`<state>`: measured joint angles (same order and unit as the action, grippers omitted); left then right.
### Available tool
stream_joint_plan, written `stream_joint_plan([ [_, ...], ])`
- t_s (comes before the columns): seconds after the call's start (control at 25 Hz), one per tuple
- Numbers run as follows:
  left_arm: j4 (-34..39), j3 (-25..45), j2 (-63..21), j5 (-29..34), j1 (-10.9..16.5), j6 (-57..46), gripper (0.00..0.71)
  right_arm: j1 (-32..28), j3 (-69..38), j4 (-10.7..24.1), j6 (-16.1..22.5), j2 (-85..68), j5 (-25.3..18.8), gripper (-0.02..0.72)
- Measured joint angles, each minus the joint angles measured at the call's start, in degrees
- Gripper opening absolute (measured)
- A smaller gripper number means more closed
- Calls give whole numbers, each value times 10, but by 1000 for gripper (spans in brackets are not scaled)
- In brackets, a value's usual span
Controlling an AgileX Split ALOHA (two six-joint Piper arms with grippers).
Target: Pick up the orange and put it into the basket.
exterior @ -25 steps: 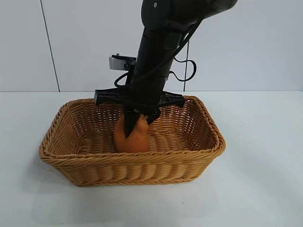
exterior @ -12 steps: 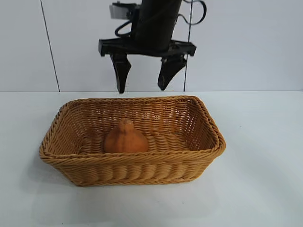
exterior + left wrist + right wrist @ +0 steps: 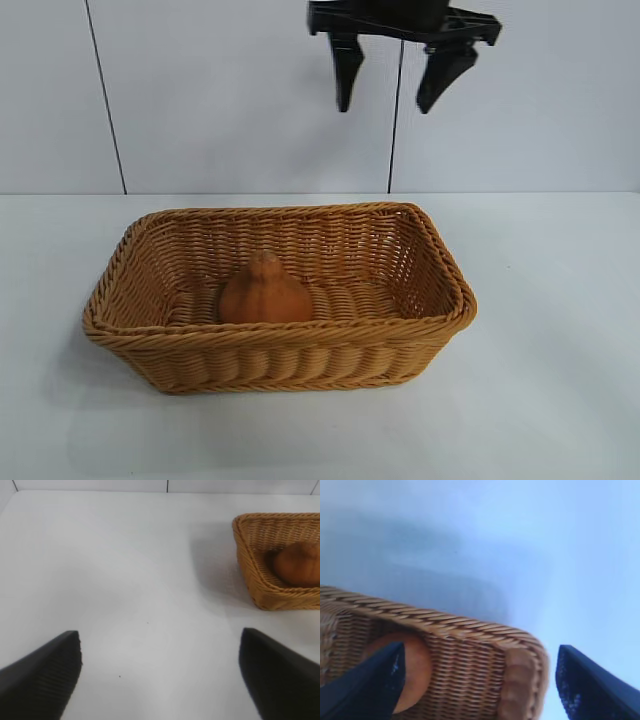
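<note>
Now my right gripper [image 3: 395, 78] hangs open and empty, the orange [image 3: 264, 294] below-left inside the basket [image 3: 445, 310].

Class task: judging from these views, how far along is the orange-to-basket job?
Done: the orange lies on the floor of the basket. In hand: nothing; the right gripper hangs open and empty high above it. The left gripper is parked open over bare table. Left: nothing visible.
</note>
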<state>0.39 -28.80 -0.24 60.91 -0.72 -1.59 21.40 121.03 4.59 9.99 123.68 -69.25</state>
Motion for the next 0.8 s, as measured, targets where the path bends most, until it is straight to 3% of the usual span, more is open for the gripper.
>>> stream_joint_plan([
  [0.24, 0, 0, 0, 0, 0, 0, 613, -126, 0, 10, -2, 0, -1, 568],
  [0.36, 0, 0, 0, 0, 0, 0, 613, -166, -4, -7, -2, 0, -1, 568],
  [0.56, 0, 0, 0, 0, 0, 0, 613, -182, -62, -28, -27, -13, -1, 568],
  [0.8, 0, 0, 0, 0, 0, 0, 613, -182, -240, -33, -54, -96, -1, 568],
])
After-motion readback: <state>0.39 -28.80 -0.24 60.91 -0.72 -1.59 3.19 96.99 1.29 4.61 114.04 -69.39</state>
